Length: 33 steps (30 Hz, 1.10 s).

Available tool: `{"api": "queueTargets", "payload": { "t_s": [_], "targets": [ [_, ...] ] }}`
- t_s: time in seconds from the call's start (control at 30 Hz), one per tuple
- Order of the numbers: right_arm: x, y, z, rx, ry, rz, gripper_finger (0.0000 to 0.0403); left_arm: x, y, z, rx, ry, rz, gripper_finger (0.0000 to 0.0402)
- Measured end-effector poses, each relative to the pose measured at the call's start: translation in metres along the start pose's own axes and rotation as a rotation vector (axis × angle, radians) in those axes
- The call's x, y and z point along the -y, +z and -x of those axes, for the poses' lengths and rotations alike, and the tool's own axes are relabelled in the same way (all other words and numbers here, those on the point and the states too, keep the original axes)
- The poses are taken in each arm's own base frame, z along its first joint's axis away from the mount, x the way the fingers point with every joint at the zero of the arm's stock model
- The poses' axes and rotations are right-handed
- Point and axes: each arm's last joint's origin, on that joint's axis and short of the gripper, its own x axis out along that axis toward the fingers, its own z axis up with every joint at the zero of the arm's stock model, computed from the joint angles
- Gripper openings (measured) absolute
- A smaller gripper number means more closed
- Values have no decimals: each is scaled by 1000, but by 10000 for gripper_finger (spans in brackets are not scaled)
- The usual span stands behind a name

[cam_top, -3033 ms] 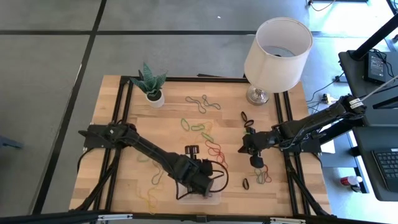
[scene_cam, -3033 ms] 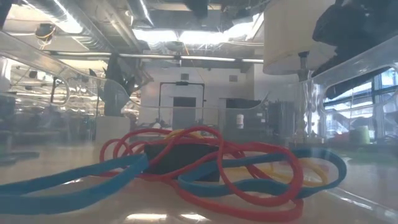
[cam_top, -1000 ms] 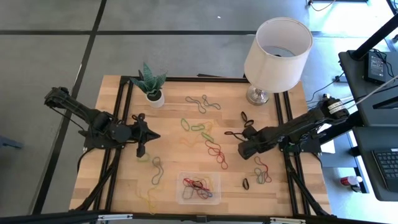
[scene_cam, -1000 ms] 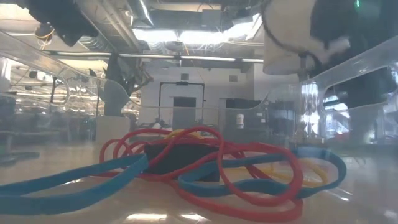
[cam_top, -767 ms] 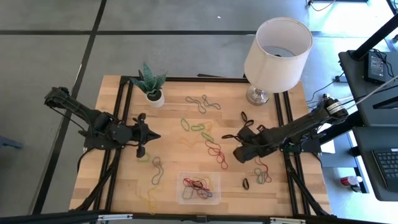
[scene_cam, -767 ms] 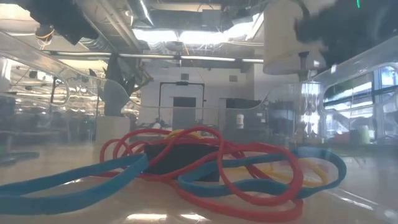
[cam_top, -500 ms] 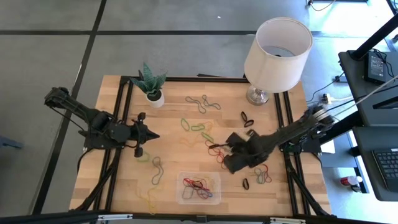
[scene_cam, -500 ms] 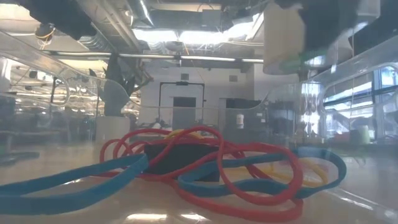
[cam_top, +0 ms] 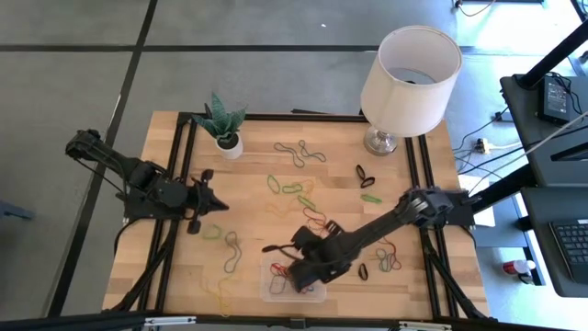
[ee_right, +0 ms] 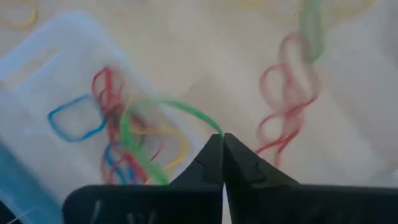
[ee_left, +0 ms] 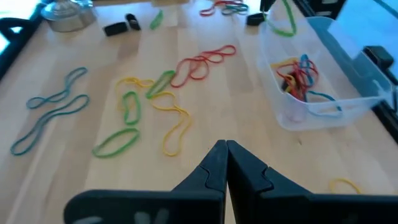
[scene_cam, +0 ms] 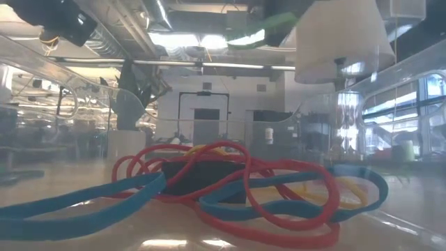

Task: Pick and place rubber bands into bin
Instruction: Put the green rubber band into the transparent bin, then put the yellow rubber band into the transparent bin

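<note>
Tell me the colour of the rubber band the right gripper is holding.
Green. The right gripper pinches a green rubber band above the bin; the right wrist view shows it best.

A clear plastic bin (cam_top: 317,292) sits at the table's near edge, holding a tangle of red, blue and yellow rubber bands (cam_top: 296,279). A green rubber band (ee_right: 155,134) dangles over the bin, pinched in the right gripper (ee_right: 222,138). Loose rubber bands (cam_top: 292,188) lie scattered on the wood beyond the bin.
</note>
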Motion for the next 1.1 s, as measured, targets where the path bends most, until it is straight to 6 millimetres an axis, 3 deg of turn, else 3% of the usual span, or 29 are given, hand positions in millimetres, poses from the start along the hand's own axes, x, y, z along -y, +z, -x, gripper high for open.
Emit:
{"api": "queueTargets", "payload": {
  "t_s": [0.2, 0.43, 1.1],
  "targets": [
    [-23, -15, -20, -117, 13, -27, 0, 1, 0, 0, -11, -42, -1, 2],
    [-33, -31, -38, -163, -28, -35, 1, 1, 0, 0, -11, -42, -1, 2],
    [-32, -31, -42, -166, -42, -28, 97, 2, -1, 0, -20, -57, -20, 2]
  ]
}}
